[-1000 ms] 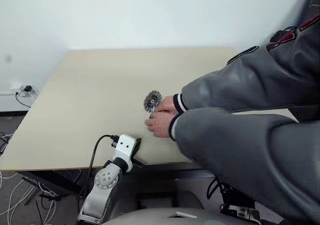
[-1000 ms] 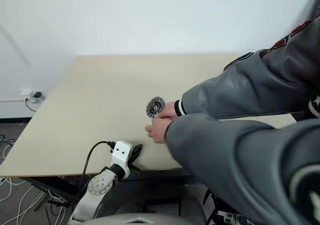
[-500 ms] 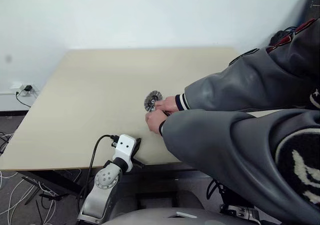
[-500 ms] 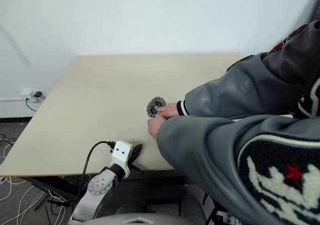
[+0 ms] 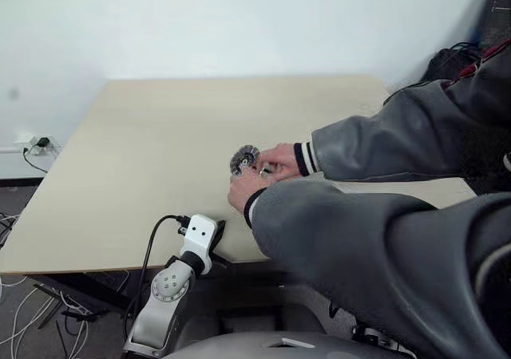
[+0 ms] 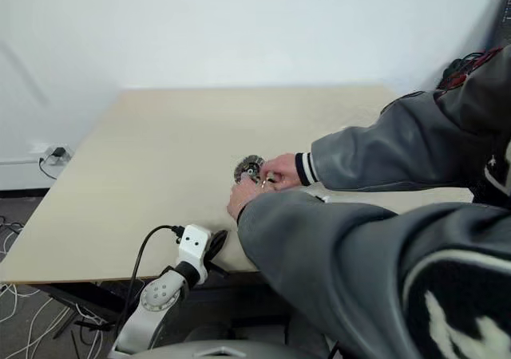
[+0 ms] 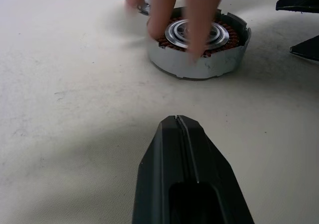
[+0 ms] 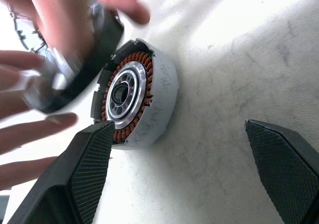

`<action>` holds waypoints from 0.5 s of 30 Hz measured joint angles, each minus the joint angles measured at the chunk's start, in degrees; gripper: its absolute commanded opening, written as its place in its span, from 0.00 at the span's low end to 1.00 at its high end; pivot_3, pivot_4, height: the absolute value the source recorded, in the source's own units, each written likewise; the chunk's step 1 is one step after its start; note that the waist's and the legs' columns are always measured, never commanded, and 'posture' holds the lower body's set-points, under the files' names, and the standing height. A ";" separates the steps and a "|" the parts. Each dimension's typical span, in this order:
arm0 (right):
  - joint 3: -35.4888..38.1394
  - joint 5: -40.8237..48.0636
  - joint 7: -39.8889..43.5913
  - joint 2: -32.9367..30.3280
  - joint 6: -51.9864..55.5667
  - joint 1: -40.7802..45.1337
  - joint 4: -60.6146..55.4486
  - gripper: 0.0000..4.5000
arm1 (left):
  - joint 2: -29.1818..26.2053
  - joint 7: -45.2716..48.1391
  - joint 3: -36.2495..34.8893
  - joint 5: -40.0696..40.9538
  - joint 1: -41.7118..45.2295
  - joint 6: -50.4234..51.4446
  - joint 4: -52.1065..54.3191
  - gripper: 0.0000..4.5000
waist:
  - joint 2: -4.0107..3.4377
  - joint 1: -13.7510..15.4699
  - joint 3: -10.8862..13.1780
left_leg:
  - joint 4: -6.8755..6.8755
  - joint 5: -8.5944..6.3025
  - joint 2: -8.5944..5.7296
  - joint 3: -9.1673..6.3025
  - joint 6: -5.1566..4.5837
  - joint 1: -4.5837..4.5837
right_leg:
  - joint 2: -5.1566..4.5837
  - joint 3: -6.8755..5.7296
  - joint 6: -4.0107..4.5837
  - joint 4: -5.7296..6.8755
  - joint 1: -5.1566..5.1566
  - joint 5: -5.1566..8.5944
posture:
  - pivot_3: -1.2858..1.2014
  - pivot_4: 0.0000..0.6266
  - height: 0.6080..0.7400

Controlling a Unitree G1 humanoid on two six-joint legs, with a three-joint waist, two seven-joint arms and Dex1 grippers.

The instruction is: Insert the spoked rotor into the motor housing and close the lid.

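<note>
A person's two arms in grey jacket sleeves [image 5: 383,136] with striped cuffs reach in across the right side of the beige tabletop [image 5: 152,151], both hands meeting near the middle, closer to the near edge. The farther hand [image 5: 278,159] is just beside a round silver-grey metal lid [image 5: 243,159] on the table; the nearer hand [image 5: 243,193] lies just in front of it, fingers curled down toward the table. The round shallow grey metal motor housing [image 7: 199,47], with copper-coloured windings around a silvery centre, stands flat on the table under those fingers, whose tips are clear of its centre. A dark ring-shaped part [image 8: 75,79], blurred, is held in the hand just beside the housing; whether it is the spoked rotor cannot be told. The left gripper [image 7: 182,127] lies low at the near edge, its black fingers pressed together and pointing at the housing. The right gripper [image 8: 179,159] has its padded fingers spread wide, the housing just beside one pad.
</note>
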State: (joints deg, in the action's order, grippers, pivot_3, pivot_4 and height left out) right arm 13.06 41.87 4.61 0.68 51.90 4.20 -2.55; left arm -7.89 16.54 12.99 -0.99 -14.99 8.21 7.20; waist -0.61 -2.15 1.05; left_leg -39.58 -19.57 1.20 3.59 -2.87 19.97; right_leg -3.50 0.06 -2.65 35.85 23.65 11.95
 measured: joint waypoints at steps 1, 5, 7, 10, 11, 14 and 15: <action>-0.01 0.00 0.00 0.00 0.00 0.00 0.00 0.99 | 0.00 0.01 0.00 0.00 0.00 0.00 0.00 0.00 | 0.00 0.00 0.00 | 0.00 0.00 0.00 0.00 0.00 -0.01 | 0.00 0.00 0.00 0.00 -0.01 0.00 | 0.52 0.00 1.00; -0.03 0.00 0.02 0.00 0.00 0.00 0.00 0.99 | -0.02 0.04 0.00 0.00 0.00 0.00 0.00 0.00 | 0.00 0.02 0.00 | 0.00 0.00 0.00 0.00 0.00 -0.01 | 0.00 0.01 0.00 0.01 -0.01 0.00 | 0.52 0.00 1.00; -0.02 0.00 0.03 -0.01 0.00 0.00 0.00 0.99 | -0.02 0.04 0.00 -0.01 0.00 0.00 0.00 0.00 | 0.00 0.02 0.00 | 0.00 0.00 0.00 0.00 0.00 -0.01 | 0.00 0.01 0.00 0.00 -0.01 0.00 | 0.52 0.00 1.00; -0.03 -0.01 0.11 -0.03 0.00 0.01 0.00 0.99 | -0.03 0.06 0.00 -0.01 0.02 0.00 0.00 0.00 | 0.00 0.02 0.00 | 0.00 0.00 0.00 0.00 0.00 -0.01 | 0.00 0.01 0.00 0.00 -0.01 0.00 | 0.52 0.00 1.00; -0.04 -0.02 0.18 -0.04 0.00 0.01 0.00 0.99 | -0.04 0.06 0.00 -0.01 0.02 0.00 0.00 0.00 | 0.00 0.02 0.00 | 0.00 0.00 0.00 0.00 0.00 -0.01 | 0.00 0.01 0.00 0.00 -0.01 0.00 | 0.52 0.00 1.00; -0.52 -0.06 0.92 -0.46 -0.03 -0.12 -0.62 0.99 | -0.07 0.13 0.00 -0.01 0.02 0.00 0.00 0.00 | 0.00 0.03 0.00 | 0.00 0.00 0.00 0.00 0.00 -0.01 | 0.00 0.01 0.00 0.00 0.00 0.00 | 0.52 0.00 1.00; -1.27 -0.05 1.85 -1.11 -0.04 -0.44 -1.52 0.99 | -0.07 0.15 -0.01 -0.01 0.01 0.00 0.00 0.00 | 0.00 0.03 0.00 | 0.00 0.00 0.00 0.00 0.00 0.00 | 0.00 0.01 0.00 0.00 0.00 0.00 | 0.52 0.00 1.00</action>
State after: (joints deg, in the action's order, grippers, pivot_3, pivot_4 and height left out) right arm 11.79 41.82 6.46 -0.43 51.87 3.76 -4.07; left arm -7.96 16.69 12.98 -1.00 -14.97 8.21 7.20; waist -0.61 -2.12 1.05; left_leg -39.58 -19.56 1.20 3.60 -2.87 19.97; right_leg -3.50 0.07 -2.65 35.85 23.65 11.95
